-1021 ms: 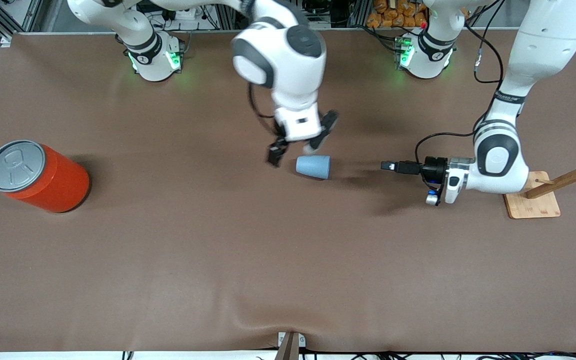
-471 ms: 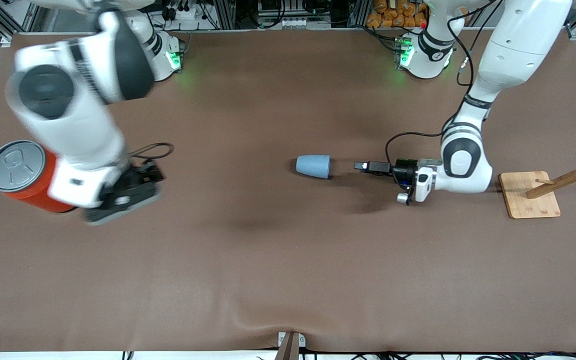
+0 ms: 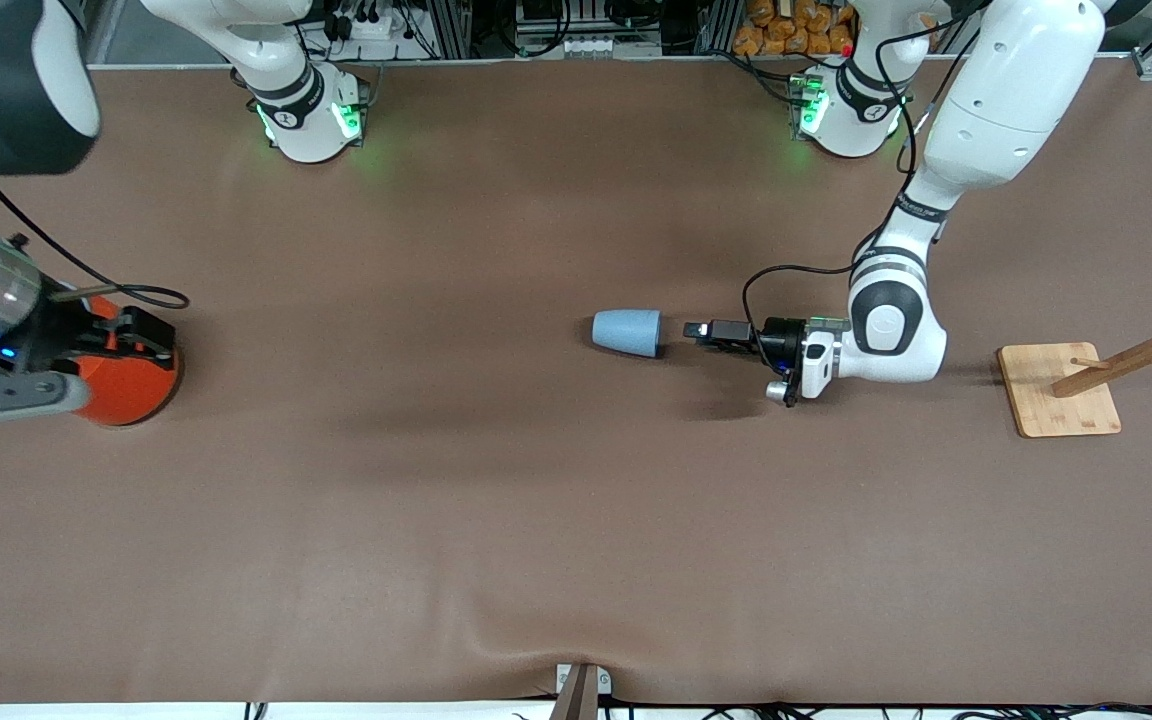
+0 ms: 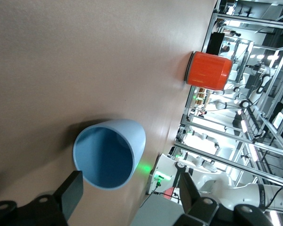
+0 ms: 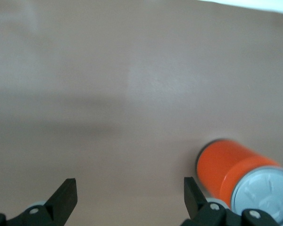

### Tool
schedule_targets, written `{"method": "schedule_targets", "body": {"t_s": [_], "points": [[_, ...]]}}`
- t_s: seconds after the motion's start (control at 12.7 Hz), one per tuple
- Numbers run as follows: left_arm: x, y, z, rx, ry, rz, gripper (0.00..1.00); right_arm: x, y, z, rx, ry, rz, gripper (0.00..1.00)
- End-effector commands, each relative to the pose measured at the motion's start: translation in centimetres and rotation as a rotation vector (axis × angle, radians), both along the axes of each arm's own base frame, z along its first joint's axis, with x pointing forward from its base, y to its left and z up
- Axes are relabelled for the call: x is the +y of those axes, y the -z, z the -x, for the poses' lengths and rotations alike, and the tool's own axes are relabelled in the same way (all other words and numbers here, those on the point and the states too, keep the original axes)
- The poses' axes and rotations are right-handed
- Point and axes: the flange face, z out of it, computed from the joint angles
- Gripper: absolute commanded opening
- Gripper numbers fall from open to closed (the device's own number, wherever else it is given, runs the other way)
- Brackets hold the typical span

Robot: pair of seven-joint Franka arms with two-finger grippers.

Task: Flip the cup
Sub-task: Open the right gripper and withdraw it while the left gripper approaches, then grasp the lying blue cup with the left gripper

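Observation:
The light-blue cup [image 3: 626,332] lies on its side in the middle of the table, its wide mouth toward the left arm's end. My left gripper [image 3: 701,330] is low over the table just beside that mouth, open and empty. In the left wrist view the cup's dark-blue inside [image 4: 106,155] faces the camera, just ahead of the open gripper [image 4: 128,188]. My right gripper [image 3: 151,335] is at the right arm's end of the table, over the orange can [image 3: 131,385], open and empty [image 5: 129,188].
The orange can with the grey pull-tab lid [image 5: 236,174] stands near the right arm's end and also shows in the left wrist view [image 4: 208,70]. A wooden rack on a square base [image 3: 1061,390] stands at the left arm's end.
My right arm swung from beside the cup to the orange can at its end of the table. My left gripper moved closer to the cup's mouth. The cup has not moved.

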Motion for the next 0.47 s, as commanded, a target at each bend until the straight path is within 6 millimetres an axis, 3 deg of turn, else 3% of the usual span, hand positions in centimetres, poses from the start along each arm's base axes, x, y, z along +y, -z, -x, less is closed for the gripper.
{"method": "schedule_targets", "body": {"t_s": [0.0, 0.24, 0.39], "points": [[-2.0, 0.8, 1.0, 0.001, -0.033, 0.004, 0.89, -0.4, -0.1, 4.3, 0.014, 0.156, 0.002, 1.0], [-3.8, 1.0, 1.4, -0.003, -0.051, -0.008, 0.86, -4.0, 0.8, 9.6, -0.042, 0.237, -0.077, 1.0], [-4.7, 1.6, 1.8, 0.011, -0.065, -0.009, 0.83, -5.7, -0.1, 10.7, -0.043, 0.246, -0.078, 1.0]]}}
